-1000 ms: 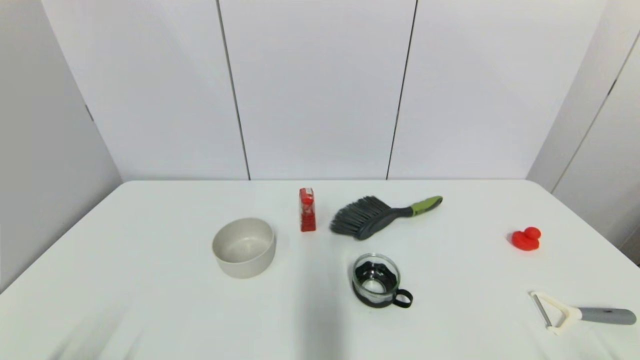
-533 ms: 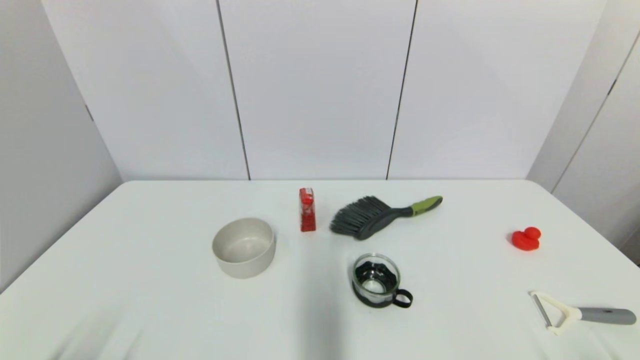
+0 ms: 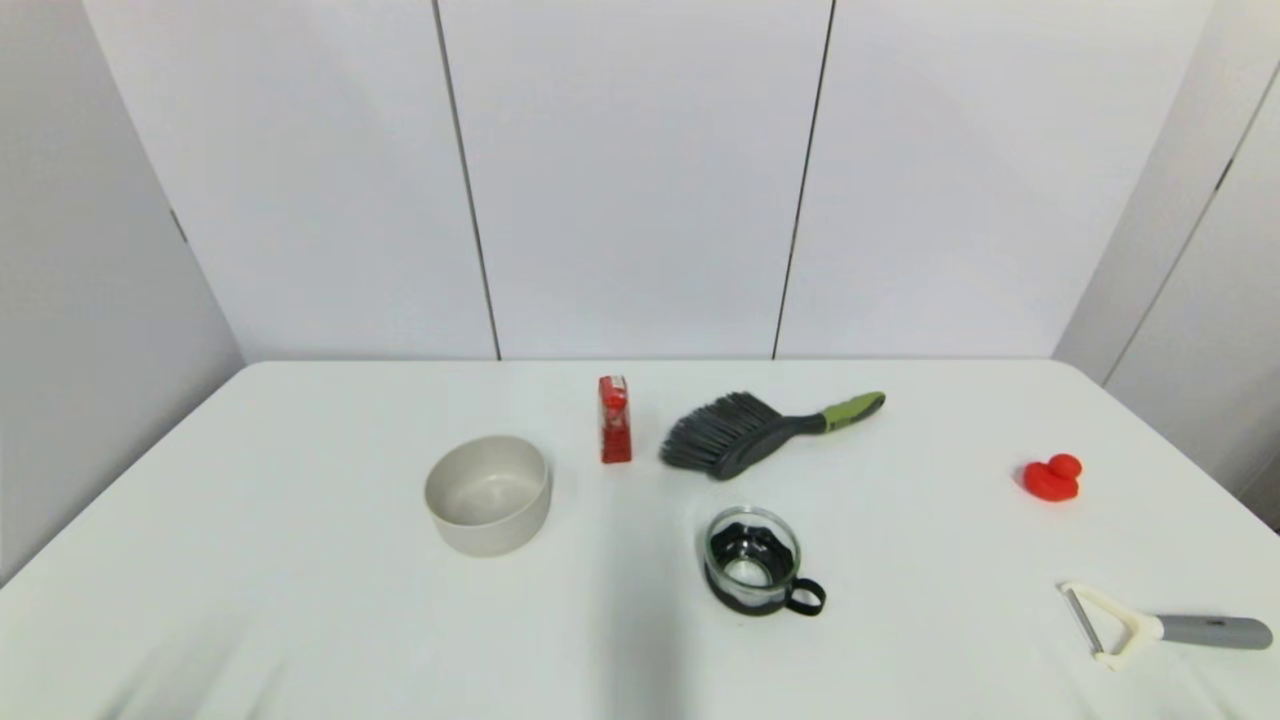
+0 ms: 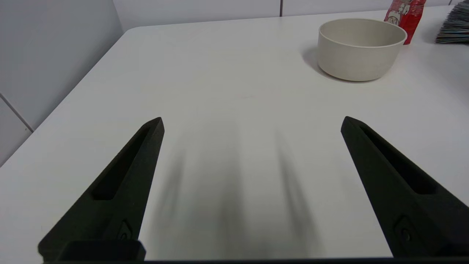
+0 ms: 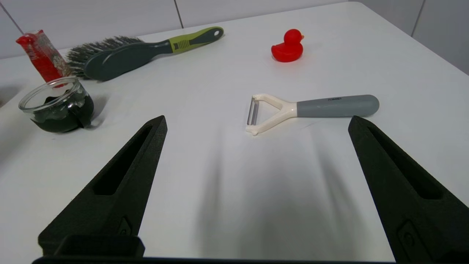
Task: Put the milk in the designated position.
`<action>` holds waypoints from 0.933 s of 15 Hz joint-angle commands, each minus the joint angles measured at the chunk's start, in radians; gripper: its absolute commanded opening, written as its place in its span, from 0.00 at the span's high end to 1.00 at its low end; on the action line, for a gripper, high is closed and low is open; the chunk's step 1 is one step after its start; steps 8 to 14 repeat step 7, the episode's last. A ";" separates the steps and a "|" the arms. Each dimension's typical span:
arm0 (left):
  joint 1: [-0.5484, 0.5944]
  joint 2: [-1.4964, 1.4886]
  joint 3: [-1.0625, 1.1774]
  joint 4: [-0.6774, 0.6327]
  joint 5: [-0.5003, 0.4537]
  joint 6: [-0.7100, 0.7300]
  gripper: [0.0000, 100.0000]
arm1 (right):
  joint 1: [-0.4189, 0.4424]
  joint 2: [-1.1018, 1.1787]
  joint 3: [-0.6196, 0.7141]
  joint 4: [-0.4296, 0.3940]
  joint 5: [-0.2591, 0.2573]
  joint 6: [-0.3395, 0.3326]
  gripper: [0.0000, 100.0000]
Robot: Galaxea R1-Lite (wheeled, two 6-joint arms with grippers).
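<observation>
The milk (image 3: 615, 420) is a small red carton standing upright on the white table, between a beige bowl (image 3: 488, 493) and a brush (image 3: 760, 432). The left wrist view shows the milk (image 4: 405, 16) just behind the bowl (image 4: 361, 47), and the right wrist view shows the milk (image 5: 42, 55) behind a glass cup (image 5: 56, 106). My left gripper (image 4: 253, 123) hangs open over bare table at the near left, far from the carton. My right gripper (image 5: 256, 121) is open at the near right, with nothing between its fingers. Neither arm shows in the head view.
A glass cup (image 3: 752, 560) with a black handle stands in front of the brush. A red rubber duck (image 3: 1052, 478) sits at the right. A peeler (image 3: 1160, 625) lies near the front right corner. The table's left edge (image 4: 73, 91) runs beside my left gripper.
</observation>
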 commanded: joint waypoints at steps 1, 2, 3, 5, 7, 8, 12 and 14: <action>0.000 0.002 0.000 0.000 0.000 0.000 0.00 | 0.000 0.001 0.000 -0.001 0.002 -0.010 0.00; 0.000 0.002 0.000 0.000 0.000 0.001 0.00 | 0.000 0.001 0.000 0.000 0.002 -0.016 0.00; 0.000 0.002 0.000 0.000 0.000 0.001 0.00 | 0.000 0.001 0.000 0.000 0.002 -0.011 0.00; 0.000 0.002 0.000 0.000 0.000 0.000 0.00 | 0.000 0.001 0.000 0.000 0.002 -0.005 0.00; 0.000 0.002 0.000 0.000 0.000 0.001 0.00 | 0.000 0.001 0.000 0.000 -0.003 0.013 0.00; 0.000 0.002 0.000 0.000 0.000 0.001 0.00 | 0.000 0.001 0.000 0.000 -0.003 0.013 0.00; 0.000 0.002 0.000 0.000 0.000 0.001 0.00 | 0.000 0.001 0.000 0.000 -0.003 0.013 0.00; 0.000 0.002 0.000 0.000 0.000 0.001 0.00 | 0.000 0.001 0.000 0.000 -0.003 0.013 0.00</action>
